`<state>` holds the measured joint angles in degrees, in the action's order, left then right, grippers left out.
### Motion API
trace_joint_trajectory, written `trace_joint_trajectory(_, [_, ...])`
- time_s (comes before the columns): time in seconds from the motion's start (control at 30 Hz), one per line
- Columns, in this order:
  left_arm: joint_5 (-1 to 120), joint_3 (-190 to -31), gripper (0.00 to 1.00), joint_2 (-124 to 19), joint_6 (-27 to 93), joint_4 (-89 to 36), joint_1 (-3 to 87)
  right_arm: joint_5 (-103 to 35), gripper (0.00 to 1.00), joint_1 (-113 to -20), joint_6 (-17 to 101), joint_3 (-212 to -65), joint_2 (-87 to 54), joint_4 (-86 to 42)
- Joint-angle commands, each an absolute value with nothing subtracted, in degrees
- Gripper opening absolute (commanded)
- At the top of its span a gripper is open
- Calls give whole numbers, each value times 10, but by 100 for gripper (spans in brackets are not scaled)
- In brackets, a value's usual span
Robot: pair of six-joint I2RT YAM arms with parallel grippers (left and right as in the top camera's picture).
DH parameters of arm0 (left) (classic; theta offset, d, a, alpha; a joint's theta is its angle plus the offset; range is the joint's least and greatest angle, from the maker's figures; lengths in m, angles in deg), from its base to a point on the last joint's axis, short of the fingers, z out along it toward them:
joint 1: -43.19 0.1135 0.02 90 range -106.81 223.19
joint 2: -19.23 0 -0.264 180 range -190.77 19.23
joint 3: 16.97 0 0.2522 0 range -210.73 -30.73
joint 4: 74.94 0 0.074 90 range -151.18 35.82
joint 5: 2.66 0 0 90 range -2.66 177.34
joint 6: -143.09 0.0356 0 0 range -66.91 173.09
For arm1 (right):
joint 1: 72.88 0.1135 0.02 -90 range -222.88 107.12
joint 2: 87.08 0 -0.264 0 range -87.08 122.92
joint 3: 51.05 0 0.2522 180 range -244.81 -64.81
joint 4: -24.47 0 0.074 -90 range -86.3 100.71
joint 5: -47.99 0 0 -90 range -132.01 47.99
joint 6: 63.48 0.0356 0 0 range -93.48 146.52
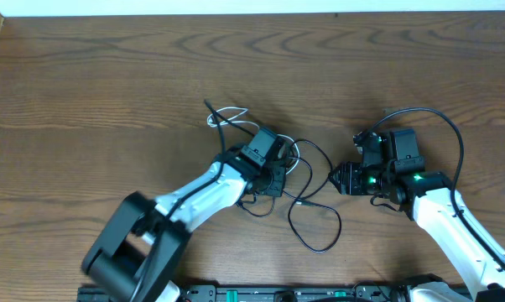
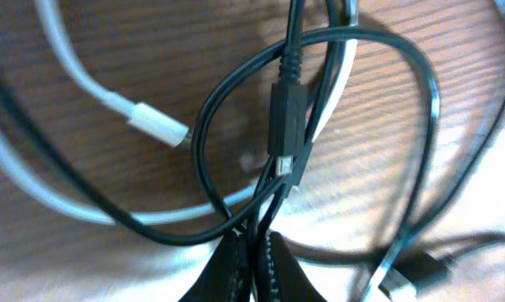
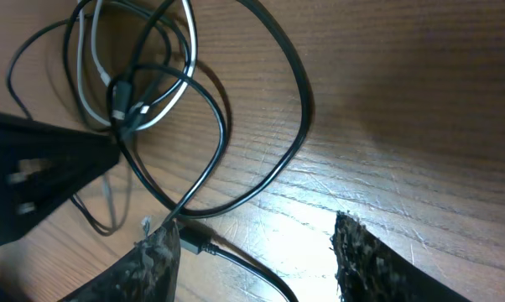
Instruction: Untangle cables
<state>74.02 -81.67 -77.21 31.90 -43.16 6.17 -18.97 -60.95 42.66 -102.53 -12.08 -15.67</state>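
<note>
The cables lie tangled at the table's middle: a white cable (image 1: pixel 228 113) loops at the back, and black cables (image 1: pixel 313 220) trail toward the front. In the left wrist view a black plug (image 2: pixel 288 117) hangs over the white cable. My left gripper (image 2: pixel 254 243) is shut on black cable strands just below that plug, seen from overhead in the middle of the tangle (image 1: pixel 276 174). My right gripper (image 3: pixel 252 239) is open just right of the tangle (image 1: pixel 340 178). A black cable plug (image 3: pixel 195 240) lies by its left finger (image 3: pixel 143 260), untouched.
A flat USB plug (image 2: pixel 413 277) lies at the lower right of the left wrist view. The left arm's gripper body (image 3: pixel 34 184) shows dark at the left of the right wrist view. The table's far edge (image 1: pixel 252 15) meets a white surface.
</note>
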Motion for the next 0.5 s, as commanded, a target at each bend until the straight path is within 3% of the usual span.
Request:
trace_joint_trajectory(0.0, [743, -842, 8, -690, 318, -426, 68, -186, 54, -608, 432, -1026, -124, -157])
trace_joint_trajectory(0.3, [685, -849, 7, -496, 318, -430, 68, 16, 54, -608, 386, -1026, -124, -59])
trace_joint_trajectory(0.47, [664, -849, 7, -448, 318, -431, 68, 51, 56, -608, 387, -1026, -124, -4])
